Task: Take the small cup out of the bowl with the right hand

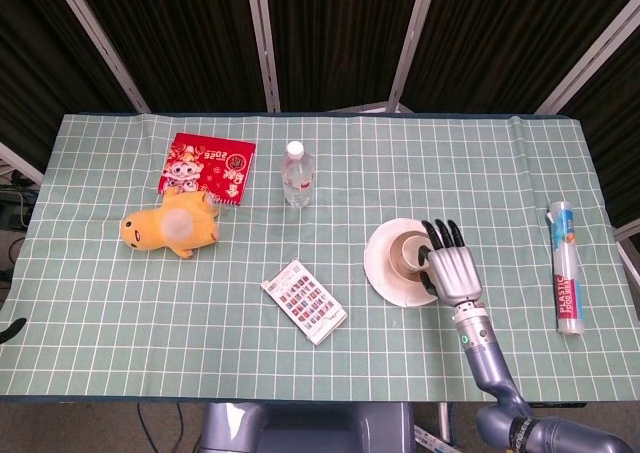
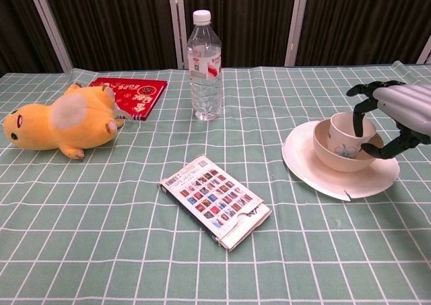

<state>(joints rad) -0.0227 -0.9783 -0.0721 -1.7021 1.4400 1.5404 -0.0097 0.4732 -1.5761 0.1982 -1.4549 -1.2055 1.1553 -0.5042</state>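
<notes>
A small white cup [image 2: 347, 136] with a faint blue print stands inside a cream bowl [image 2: 340, 158], which sits on a white plate [image 2: 316, 175]. In the head view the bowl [image 1: 401, 254] and plate [image 1: 385, 273] lie right of the table's centre. My right hand [image 2: 397, 110] hovers at the cup's right side. Its dark fingers [image 2: 358, 113] curl down over the cup's rim, and the thumb reaches low by the bowl's right edge. The cup still rests in the bowl, and I see no firm grip on it. The head view shows this right hand [image 1: 456, 272] covering the plate's right part. My left hand is out of sight but for a dark fingertip at the head view's left edge.
A water bottle [image 2: 204, 64] stands at the back centre. A red booklet [image 2: 128, 96] and a yellow plush toy [image 2: 60, 123] lie at the left. A card-covered box [image 2: 215, 200] lies in front. A plastic-wrap roll [image 1: 566, 267] lies near the right edge.
</notes>
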